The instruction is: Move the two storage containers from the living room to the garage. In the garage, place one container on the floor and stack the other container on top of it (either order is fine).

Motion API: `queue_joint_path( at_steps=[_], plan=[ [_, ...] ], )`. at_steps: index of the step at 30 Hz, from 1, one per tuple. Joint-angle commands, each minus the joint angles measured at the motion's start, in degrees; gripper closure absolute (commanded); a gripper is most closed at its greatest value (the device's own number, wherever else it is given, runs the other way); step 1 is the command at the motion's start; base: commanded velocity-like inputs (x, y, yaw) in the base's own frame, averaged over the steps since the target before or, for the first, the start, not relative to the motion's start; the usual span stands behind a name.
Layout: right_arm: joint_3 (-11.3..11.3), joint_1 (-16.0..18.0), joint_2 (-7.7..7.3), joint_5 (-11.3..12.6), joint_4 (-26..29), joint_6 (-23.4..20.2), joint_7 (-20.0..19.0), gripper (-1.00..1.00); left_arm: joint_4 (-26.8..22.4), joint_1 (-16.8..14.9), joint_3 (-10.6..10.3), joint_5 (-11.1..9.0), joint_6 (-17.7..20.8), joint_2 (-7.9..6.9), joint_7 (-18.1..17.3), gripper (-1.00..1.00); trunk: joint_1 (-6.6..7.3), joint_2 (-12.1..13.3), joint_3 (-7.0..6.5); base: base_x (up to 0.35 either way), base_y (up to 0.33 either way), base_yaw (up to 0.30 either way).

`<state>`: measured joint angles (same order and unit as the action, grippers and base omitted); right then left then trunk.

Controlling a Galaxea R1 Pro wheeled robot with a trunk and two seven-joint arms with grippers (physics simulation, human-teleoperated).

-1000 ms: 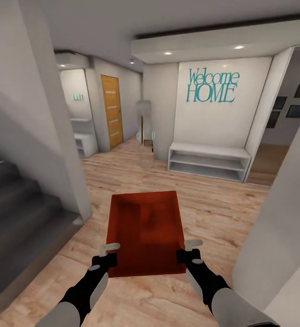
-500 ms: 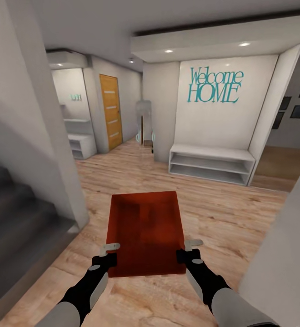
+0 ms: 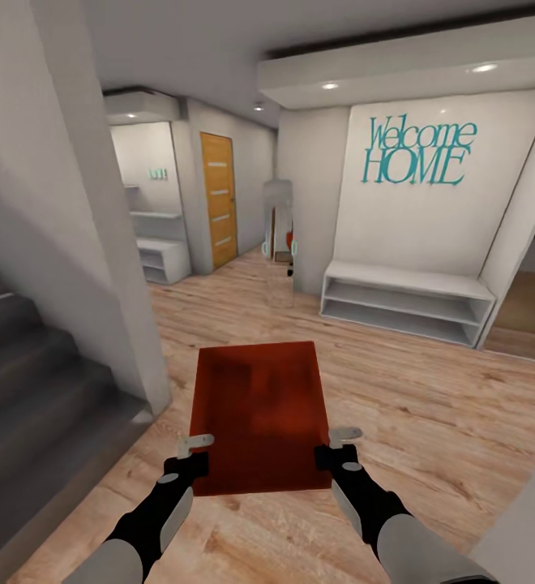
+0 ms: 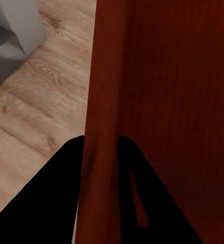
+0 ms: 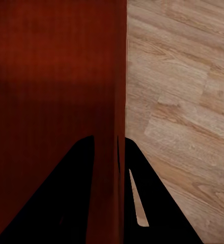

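Nearest the robot, the left gripper (image 3: 188,456) and the right gripper (image 3: 338,450) each clamp one long side wall of the orange-red rectangular open-top storage container (image 3: 258,414), close to its near end. In the left wrist view the left gripper (image 4: 99,168) has its two fingers closed on either face of the wall; the right wrist view shows the right gripper (image 5: 108,162) pinching the opposite wall in the same manner. The container (image 4: 158,101) is held level in the air in front of the trunk, above the light wood plank floor (image 3: 397,389), centred between the arms. Its long axis runs straight ahead from the robot, so both arms share the load equally and neither is nearer.

Left of the load stand a grey staircase (image 3: 32,381) and a white wall corner (image 3: 97,243). Further ahead is a low white open shelf unit (image 3: 405,300) beneath teal "Welcome HOME" wall lettering (image 3: 417,152). Furthest, on the left, a passage leads to an orange-brown wooden door (image 3: 219,199).

Judgement: transport is under way; no garage is in sight. The load's far end projects ahead, so clearance at the wall corner governs any turn.
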<state>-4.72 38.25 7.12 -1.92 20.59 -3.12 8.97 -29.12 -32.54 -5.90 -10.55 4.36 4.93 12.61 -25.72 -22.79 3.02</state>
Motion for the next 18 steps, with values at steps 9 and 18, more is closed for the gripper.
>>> queue_joint_path(
  at_steps=[9,18],
  plan=[
    [-0.2,0.0,0.87,0.6,0.0,-0.3,-0.6,1.00,-5.5,-0.1,0.5,-1.2,0.0,-0.01,2.7,1.00,-0.07,-0.1,0.14,0.323,0.000,0.029],
    [-0.1,0.0,0.36,-1.1,-0.1,-0.3,0.4,1.00,-0.3,0.0,-1.7,-2.2,-0.1,-0.30,1.2,1.00,-0.07,-0.1,0.13,0.108,0.000,0.000]
  ],
)
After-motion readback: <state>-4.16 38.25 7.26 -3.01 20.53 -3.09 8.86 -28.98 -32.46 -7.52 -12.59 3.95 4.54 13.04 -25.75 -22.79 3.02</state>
